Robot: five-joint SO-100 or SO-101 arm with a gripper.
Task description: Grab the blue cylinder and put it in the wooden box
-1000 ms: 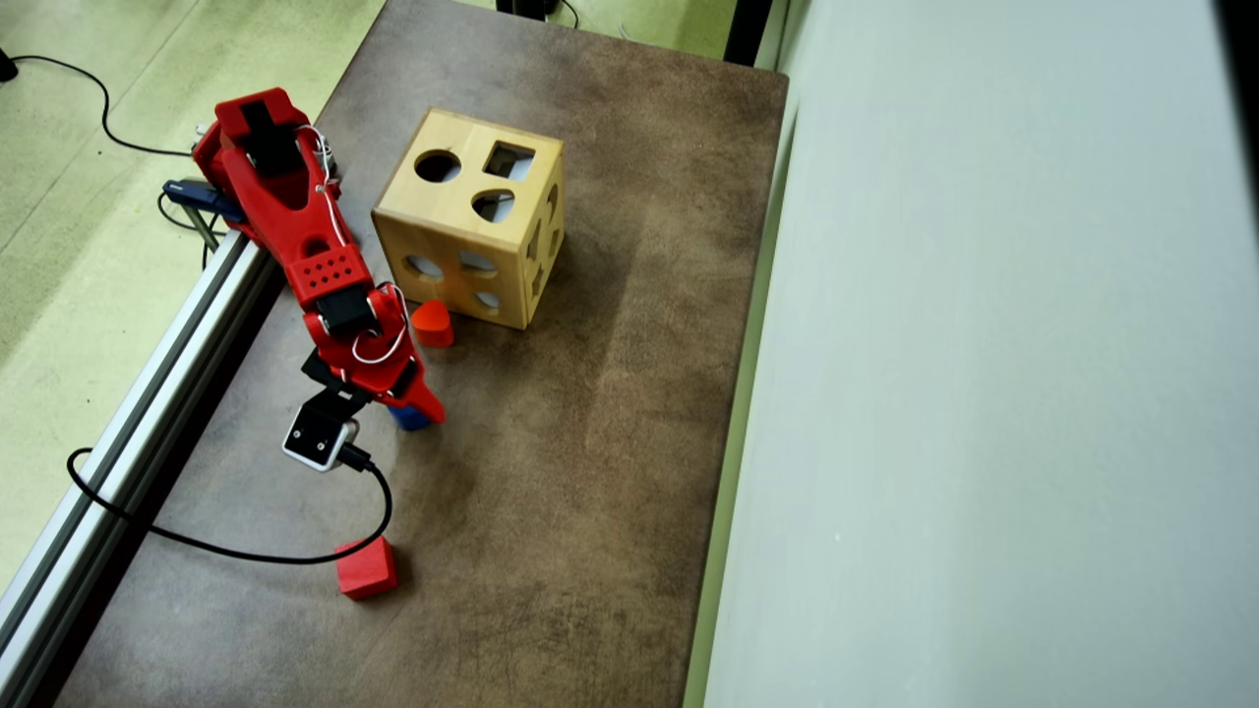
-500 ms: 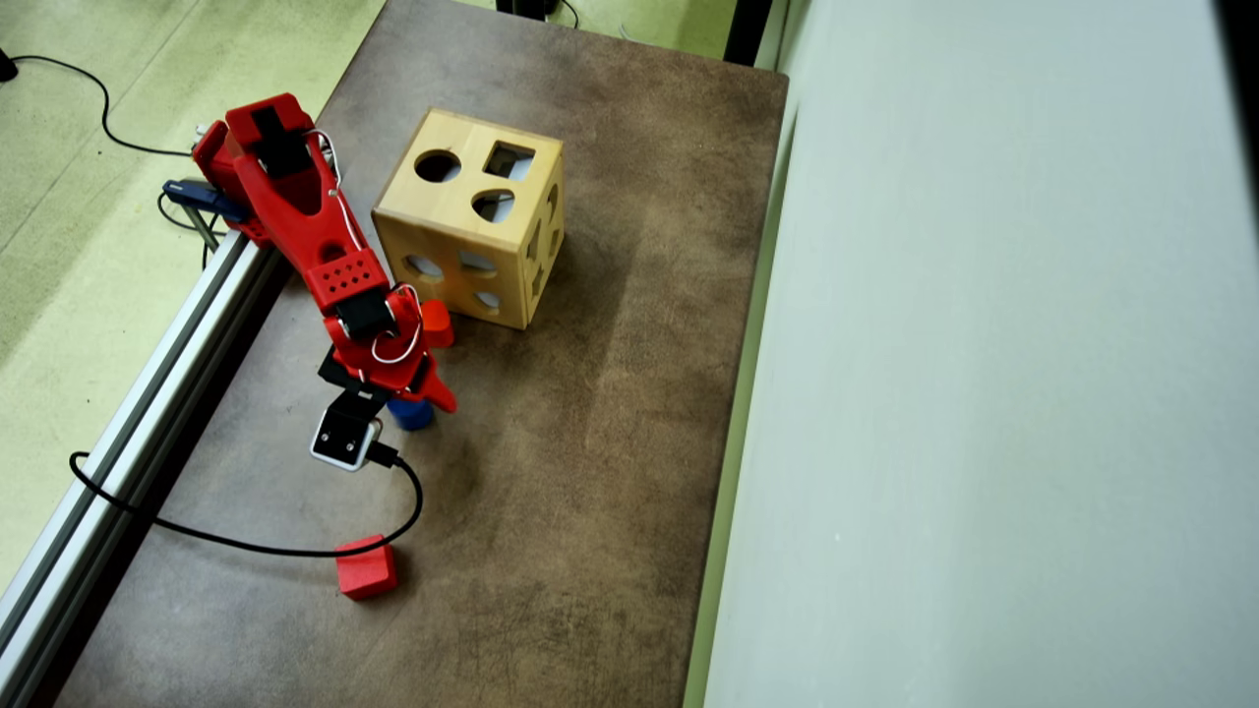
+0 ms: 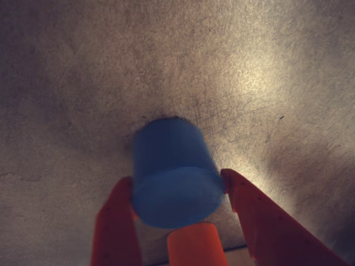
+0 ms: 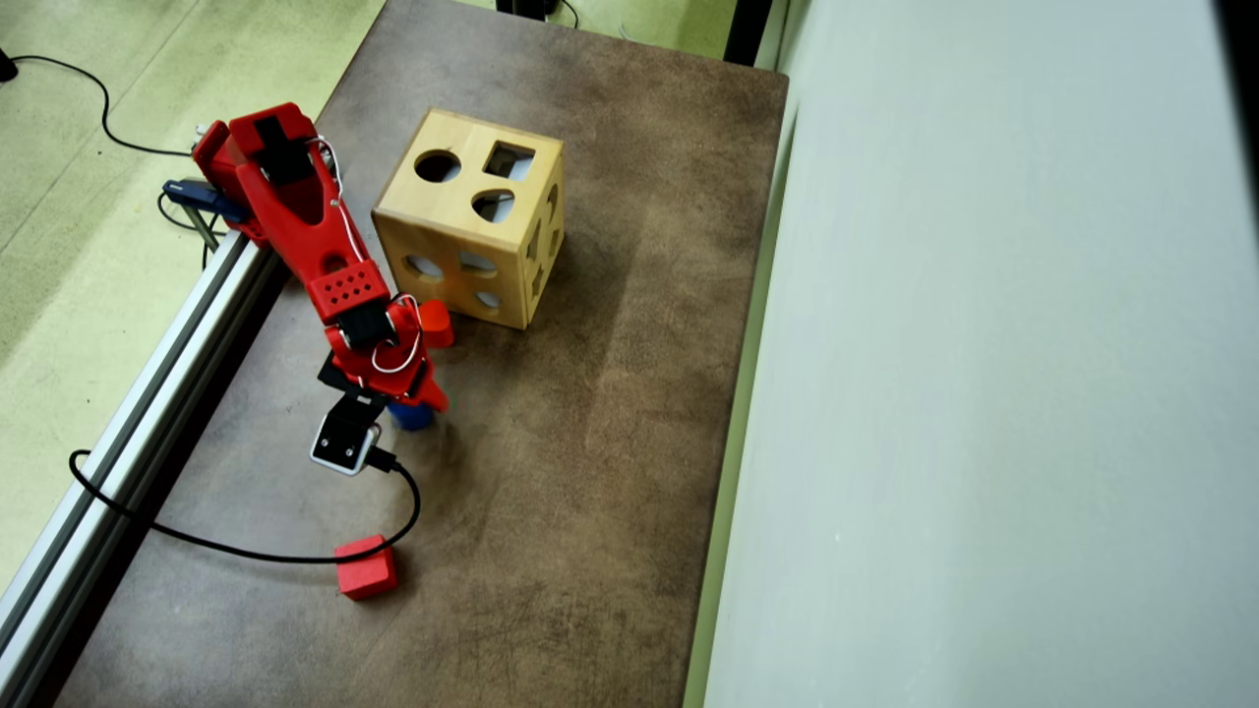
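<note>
Cylinder: short, solid blue, matte, flat round end toward the wrist camera, edges a bit motion-blurred. In the wrist view it sits between the two red fingers of the pincer, each finger against a side of it; pincer looks clamped on the cylinder. An orange-red round part shows just under it at the bottom edge; can't tell what that is. Can't tell from the wrist view if the cylinder's far end touches the bench.

Overhead view: only a sliver of the cylinder shows, poking out under the pincer, the rest covered by the red arm. It's in the left half of the bench, near mid-length, well apart from the right edge.

In the overhead view:
- wooden box, pale cube with round, square and other cutouts on top and sides, toward the far left part of the bench, apart from the cylinder
- orange-red rounded block, just by the box's near corner, partly behind the arm
- red cube near the front-left part of the bench, well apart from the pincer
- wrist camera with black cable looping across the bench toward the cube
- aluminium rail along the left edge
</note>
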